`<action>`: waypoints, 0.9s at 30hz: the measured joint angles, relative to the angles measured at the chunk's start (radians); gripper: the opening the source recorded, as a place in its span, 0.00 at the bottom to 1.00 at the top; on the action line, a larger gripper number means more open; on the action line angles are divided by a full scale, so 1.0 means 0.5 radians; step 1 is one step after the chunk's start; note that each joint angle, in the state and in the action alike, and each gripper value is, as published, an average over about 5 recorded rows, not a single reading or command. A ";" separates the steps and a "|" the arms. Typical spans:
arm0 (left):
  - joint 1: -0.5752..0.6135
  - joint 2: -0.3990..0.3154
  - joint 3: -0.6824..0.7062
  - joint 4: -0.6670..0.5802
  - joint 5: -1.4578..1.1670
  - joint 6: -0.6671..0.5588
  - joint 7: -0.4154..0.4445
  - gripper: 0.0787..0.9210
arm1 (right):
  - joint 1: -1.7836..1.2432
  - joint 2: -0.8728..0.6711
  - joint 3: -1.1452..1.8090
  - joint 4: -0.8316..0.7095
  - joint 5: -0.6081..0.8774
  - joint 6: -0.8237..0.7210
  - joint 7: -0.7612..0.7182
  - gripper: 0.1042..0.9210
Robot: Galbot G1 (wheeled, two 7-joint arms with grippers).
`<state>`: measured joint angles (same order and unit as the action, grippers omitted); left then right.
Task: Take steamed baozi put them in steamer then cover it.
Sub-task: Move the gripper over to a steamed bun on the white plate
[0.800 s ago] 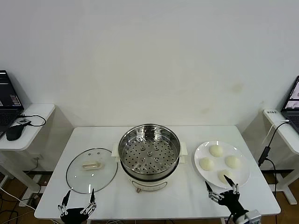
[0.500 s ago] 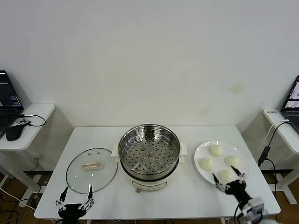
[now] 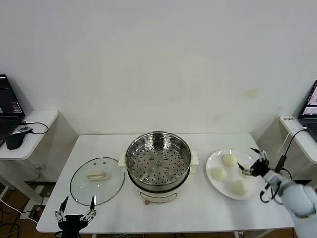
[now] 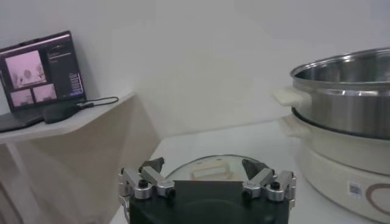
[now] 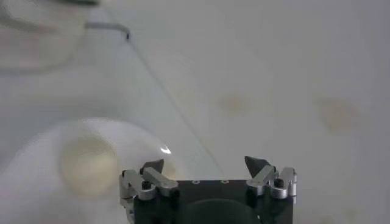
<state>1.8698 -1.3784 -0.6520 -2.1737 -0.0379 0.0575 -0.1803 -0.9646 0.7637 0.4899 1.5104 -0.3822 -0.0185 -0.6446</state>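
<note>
The steamer (image 3: 158, 163) stands uncovered mid-table, its perforated tray bare; its steel wall (image 4: 344, 79) also rises in the left wrist view. Several baozi lie on the white plate (image 3: 214, 161) to its right: one at the back (image 3: 229, 160), one on the left (image 3: 219, 174), one in front (image 3: 239, 187). Another is partly hidden behind my right gripper (image 3: 247, 159), which hovers open over the plate's right side with nothing between its fingers. The right wrist view shows that gripper (image 5: 207, 164) above a baozi (image 5: 88, 164). My left gripper (image 3: 78, 202) waits open at the front edge, near the glass lid (image 3: 96, 181).
The glass lid (image 4: 210, 165) with its cream handle lies flat left of the steamer. Side tables flank the main table: the left one carries a laptop (image 3: 7, 106) and a mouse (image 3: 15, 140); the right one holds a cable (image 3: 285, 158).
My right gripper has swung from the table's front edge back and to the right, over the plate's right side. The left gripper has barely moved at the front edge.
</note>
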 measured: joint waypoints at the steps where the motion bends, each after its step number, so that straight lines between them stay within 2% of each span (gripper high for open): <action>1: -0.002 0.003 -0.005 0.002 0.000 0.000 -0.002 0.88 | 0.073 -0.019 -0.058 -0.050 -0.034 0.023 -0.056 0.88; 12: 0.007 0.026 -0.050 0.016 0.002 -0.001 -0.006 0.88 | 0.843 -0.073 -0.812 -0.565 -0.175 0.200 -0.540 0.88; 27: -0.028 0.060 -0.086 0.040 -0.001 0.005 0.009 0.88 | 1.392 0.099 -1.496 -1.028 -0.286 0.270 -0.720 0.88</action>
<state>1.8558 -1.3484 -0.6951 -2.1535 -0.0386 0.0602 -0.1757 -0.2686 0.8132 -0.2580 0.9964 -0.5250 0.1167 -1.0046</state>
